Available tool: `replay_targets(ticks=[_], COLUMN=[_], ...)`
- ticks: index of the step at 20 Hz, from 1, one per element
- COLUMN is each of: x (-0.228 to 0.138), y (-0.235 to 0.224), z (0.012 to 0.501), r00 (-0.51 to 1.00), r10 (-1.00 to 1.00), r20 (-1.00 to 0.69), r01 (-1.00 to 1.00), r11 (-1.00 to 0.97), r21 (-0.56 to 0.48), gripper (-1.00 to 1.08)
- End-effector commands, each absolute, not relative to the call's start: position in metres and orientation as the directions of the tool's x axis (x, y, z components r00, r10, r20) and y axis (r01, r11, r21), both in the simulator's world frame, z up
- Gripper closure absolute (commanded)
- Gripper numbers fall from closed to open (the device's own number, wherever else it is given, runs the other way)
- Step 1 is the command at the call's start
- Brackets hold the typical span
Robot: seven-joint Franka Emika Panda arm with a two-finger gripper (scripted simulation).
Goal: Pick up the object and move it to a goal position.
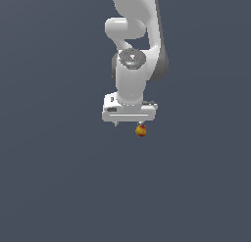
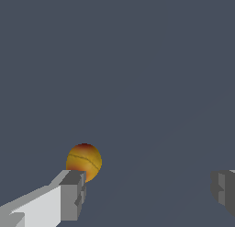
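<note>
**Ball beside one fingertip, fingers spread wide**

The white Franka arm (image 1: 135, 35) hangs down in the exterior view, its gripper (image 1: 128, 124) pointing downward over the flat grey-blue ground (image 1: 59, 187). The gripper's fingers are set wide apart: in the wrist view one finger (image 2: 69, 196) shows near the ball and the other finger (image 2: 225, 189) stands well away at the opposite edge, with bare ground between them. Nothing is pinched between them.

The object (image 1: 140, 131), a small round ball, yellow-orange with a red patch on top, sits just below the gripper's body in the exterior view, under the end toward the exterior view's right rather than under the middle. In the wrist view the ball (image 2: 84, 161) lies right at the grey pad of the nearer finger, partly hidden behind its tip, on that finger's far side and outside the gap between the two fingers. Whether ball and pad actually touch I cannot tell. Thin dark seam lines cross the ball's orange surface.
</note>
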State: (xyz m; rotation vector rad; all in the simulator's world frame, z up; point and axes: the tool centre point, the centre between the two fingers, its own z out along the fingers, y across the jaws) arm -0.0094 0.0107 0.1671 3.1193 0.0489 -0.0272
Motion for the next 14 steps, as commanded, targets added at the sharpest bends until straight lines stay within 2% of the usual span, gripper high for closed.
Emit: replay_targets(ticks=[1, 9, 14], x=[-0.009, -0.021, -0.021], y=[0.011, -0.017, -0.014], z=[0.167, 0.152, 0.151], r00=[0.999, 0.997, 0.998], r10=[0.031, -0.035, -0.031], r20=[-0.018, -0.066, -0.063], r01=[0.032, -0.034, -0.03], r11=[-0.999, -0.999, -0.999], r21=[0.021, 0.014, 0.014], gripper=[-0.92, -0.92, -0.92])
